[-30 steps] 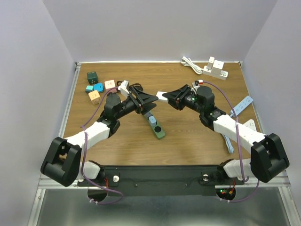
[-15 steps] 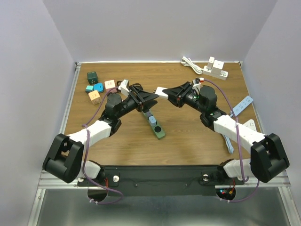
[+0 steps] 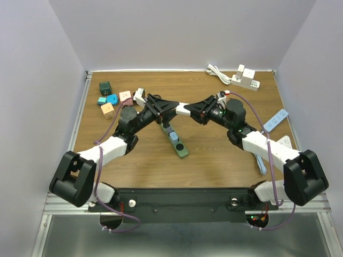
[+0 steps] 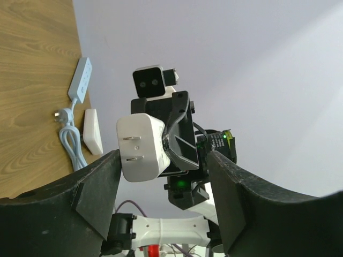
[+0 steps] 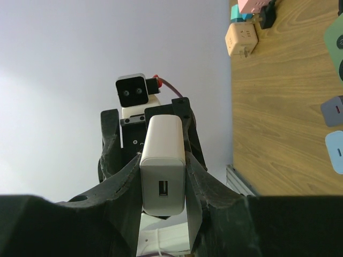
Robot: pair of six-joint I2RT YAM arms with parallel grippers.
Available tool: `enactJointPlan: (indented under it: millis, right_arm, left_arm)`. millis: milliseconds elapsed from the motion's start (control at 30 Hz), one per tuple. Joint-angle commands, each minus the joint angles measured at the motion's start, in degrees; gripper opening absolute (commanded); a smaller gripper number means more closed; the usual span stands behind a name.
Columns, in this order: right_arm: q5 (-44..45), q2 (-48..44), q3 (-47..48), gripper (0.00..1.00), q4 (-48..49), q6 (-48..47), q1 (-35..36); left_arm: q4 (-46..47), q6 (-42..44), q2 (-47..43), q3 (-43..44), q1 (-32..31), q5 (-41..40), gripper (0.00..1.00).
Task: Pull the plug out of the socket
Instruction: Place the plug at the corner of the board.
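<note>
Top external: raised tip-to-tip, right pincer (image 3: 193, 110) clamps the plug (image 3: 183, 110), left pincer (image 3: 174, 107) spread facing it.

The black-and-white left arm (image 3: 110, 145) and matching right arm (image 3: 260, 143) reached up from the lower corners of the overhead frame, meeting nose to nose just above centre. The black two-finger right gripper (image 3: 188, 110) was clamped on a white block-shaped charger plug (image 3: 183, 110). The left gripper (image 3: 170, 106) faced the plug's pronged end, jaws parted.
</note>
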Motion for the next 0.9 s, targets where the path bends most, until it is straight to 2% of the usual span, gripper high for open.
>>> enactJointPlan:
  millis: [0,100,300,400,433,533,600,633,700,733,767,800,833,867]
  right_arm:
    - [-1.68,0.68,-0.17,0.0,4.62,-0.3,0.27]
    - [-2.03,1.12,0.27,0.01,4.62,-0.48,0.36]
    - [-2.99,2.43,0.8,0.0,5.5,-0.57,0.36]
    - [-3.08,2.7,0.71,0.0,6.2,-0.39,0.45]
    - [-3.08,2.7,0.8,0.0,6.11,-0.39,0.45]
    - [-3.87,3.32,1.23,0.01,6.46,-0.39,0.45]
    - [-4.31,3.58,1.41,0.01,6.64,-0.48,0.45]
    - [-4.58,3.58,1.94,0.12,6.64,-0.65,0.53]
    - [-4.84,3.58,2.38,0.43,6.47,-1.01,0.45]
    - [-4.75,3.58,2.55,0.68,6.38,-1.27,0.45]
    - [-4.49,3.58,2.9,0.79,6.2,-1.27,0.45]
    - [-4.23,3.49,3.08,0.93,5.42,-1.44,0.53]
    - [-3.97,3.49,3.26,1.0,4.98,-1.71,0.45]
    - [-3.7,3.49,3.35,1.0,4.45,-1.88,0.45]
  left_arm:
    - [4.17,-0.57,-0.73,0.99,0.09,0.16,0.75]
    - [3.9,-0.49,0.51,1.61,-0.44,0.6,0.72]
    - [3.46,-0.13,1.91,2.67,-1.06,1.04,0.6]
    - [3.64,-0.05,2.44,3.19,-1.06,1.57,0.41]
    - [3.81,-0.13,2.61,3.11,-1.06,1.65,0.32]
    - [4.08,-0.05,3.05,3.02,-1.06,1.83,0.16]
    - [4.17,0.04,3.06,2.67,-0.97,2.09,0.02]
    - [4.17,0.3,2.97,2.4,-0.71,2.01,0.0]
    - [3.99,0.92,2.71,1.97,0.0,2.27,0.0]
    - [3.56,1.09,1.92,1.7,0.52,2.36,0.0]
    - [2.16,2.31,1.57,1.35,1.92,2.53,0.0]
    - [0.84,3.11,0.52,1.43,2.72,2.79,0.0]
    - [-1.87,3.99,-0.01,1.44,3.59,3.14,0.0]
    - [-2.94,4.69,-0.63,1.26,4.73,3.41,0.0]
